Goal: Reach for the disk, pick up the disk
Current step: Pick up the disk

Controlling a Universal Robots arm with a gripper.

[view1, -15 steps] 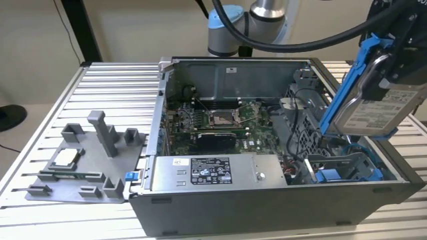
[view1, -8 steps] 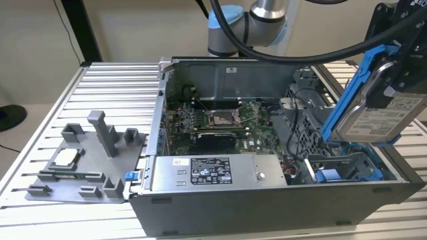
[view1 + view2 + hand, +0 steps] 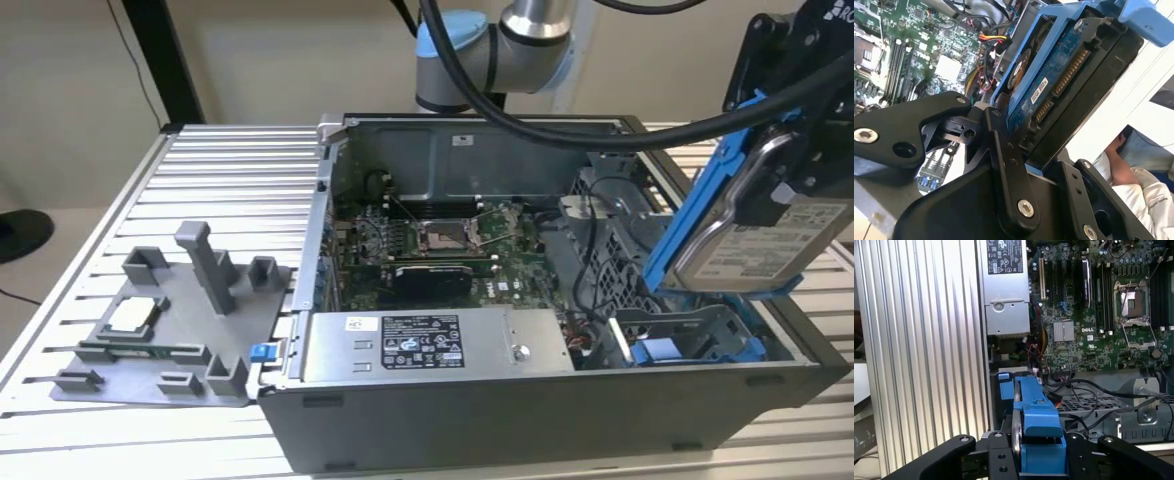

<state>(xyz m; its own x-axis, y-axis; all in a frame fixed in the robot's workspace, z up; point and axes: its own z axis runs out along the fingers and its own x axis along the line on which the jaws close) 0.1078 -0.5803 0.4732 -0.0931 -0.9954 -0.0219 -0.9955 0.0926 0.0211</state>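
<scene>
The disk (image 3: 750, 232) hangs tilted in the air above the open computer case's drive bay, at the exterior view's right. It is a silver metal drive with a white label and blue carrier rails. My gripper (image 3: 790, 185) is shut on it from above. In the second wrist view the disk (image 3: 1050, 86) shows its blue circuit-board face and connector between my black fingers (image 3: 1004, 150). The first wrist view has the disk (image 3: 1035, 412) edge-on, blue rail outward, clamped in the gripper (image 3: 1039, 452).
The open computer case (image 3: 534, 420) holds a motherboard (image 3: 441, 240), a grey power supply box (image 3: 427, 345) and a blue drive bay (image 3: 681, 345). A grey fixture (image 3: 174, 320) with a small chip lies on the slatted table. A person's sleeve (image 3: 1149, 195) is nearby.
</scene>
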